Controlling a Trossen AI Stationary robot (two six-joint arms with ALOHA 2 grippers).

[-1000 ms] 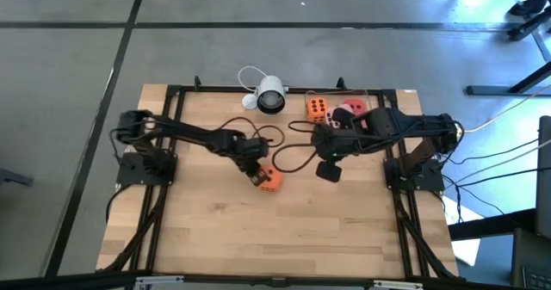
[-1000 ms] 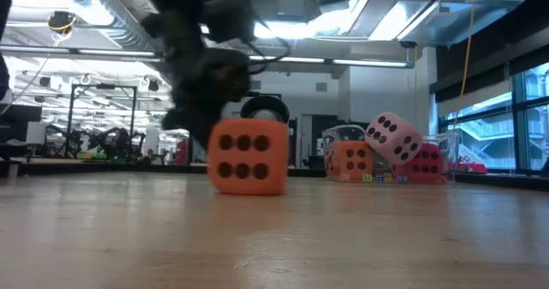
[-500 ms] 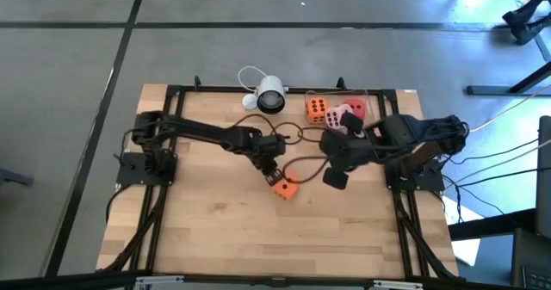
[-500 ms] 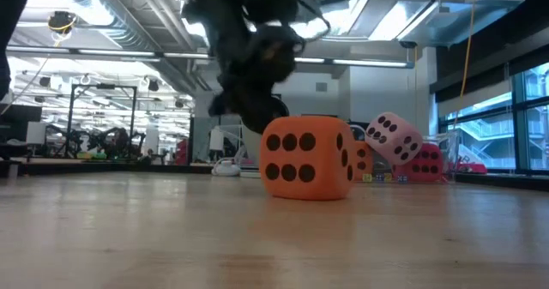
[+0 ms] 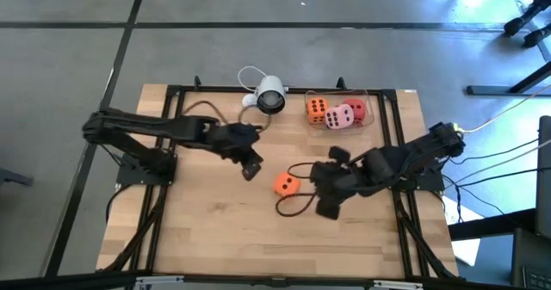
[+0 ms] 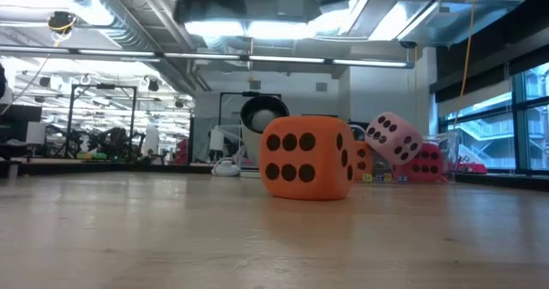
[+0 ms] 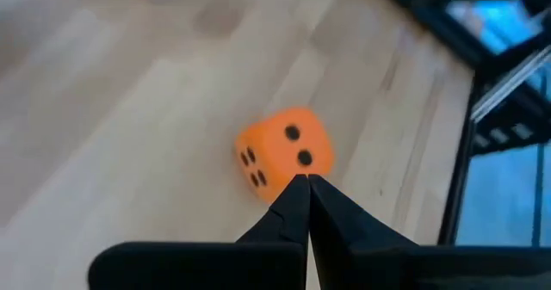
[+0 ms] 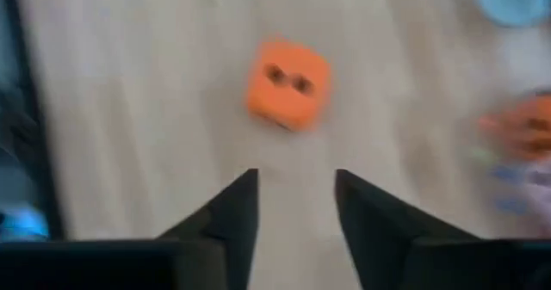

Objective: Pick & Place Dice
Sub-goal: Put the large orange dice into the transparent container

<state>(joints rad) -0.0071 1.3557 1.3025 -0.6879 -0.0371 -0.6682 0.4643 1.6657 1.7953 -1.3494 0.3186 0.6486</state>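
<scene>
The loose orange die [image 5: 287, 184] sits alone on the bare worktop [image 5: 215, 230], near the middle, two dots up in the high view and six dots facing the low camera. It is a cube, so it has no long axis to line up with; any pair of opposite faces would do.

My right end effector [image 5: 323, 187] is just beside it at about three o'clock in the high view, fingers apart and aimed at it, with the die centred ahead of the gap in my right wrist view. My left end effector [image 5: 250, 166] is near it at about ten o'clock, fingers pressed together, holding nothing. I judge the right is nearer and readier.

The other dice, orange [image 5: 317, 109], pink [image 5: 338, 117] and red [image 5: 355, 108], lie in the clear tray [image 5: 372, 101] at one o'clock, well apart. A white camera [image 5: 270, 95] stands at twelve o'clock.
</scene>
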